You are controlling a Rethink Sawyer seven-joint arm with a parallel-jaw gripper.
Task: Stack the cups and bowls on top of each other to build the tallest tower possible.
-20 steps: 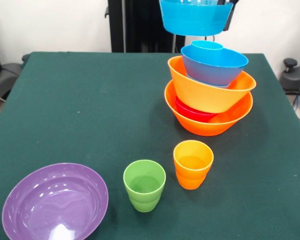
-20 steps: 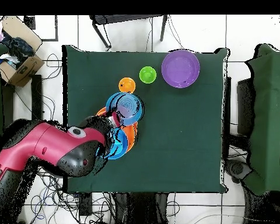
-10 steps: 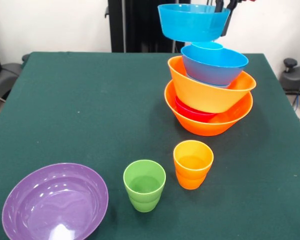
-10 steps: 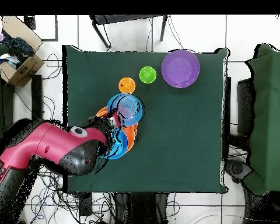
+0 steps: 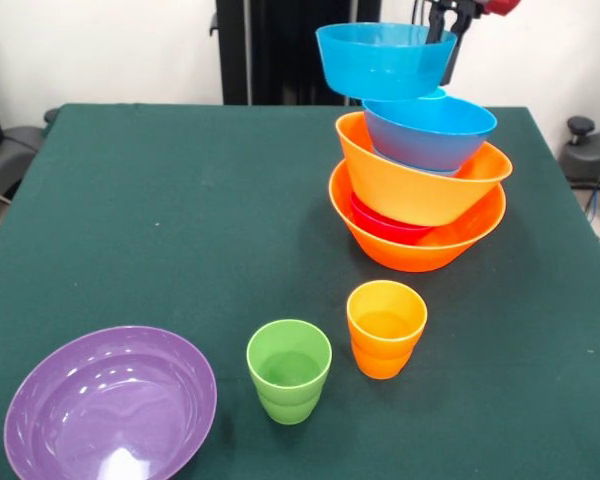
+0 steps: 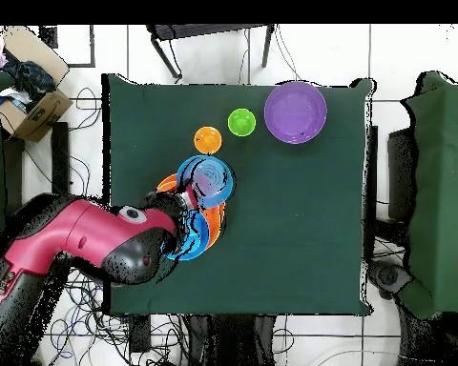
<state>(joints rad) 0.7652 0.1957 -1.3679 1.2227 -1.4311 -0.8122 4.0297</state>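
Hand [image 5: 445, 25] grips blue bowl [image 5: 380, 60] rim, bowl above tower [image 5: 420, 190].

I'm seeing my red arm [image 6: 90, 243] reaching over the tower [image 6: 199, 205], whose blue bowl [image 6: 207, 179] is showing on top. Beyond it are sitting the orange cup [image 6: 207, 140], green cup [image 6: 240, 121] and purple bowl [image 6: 295, 111].
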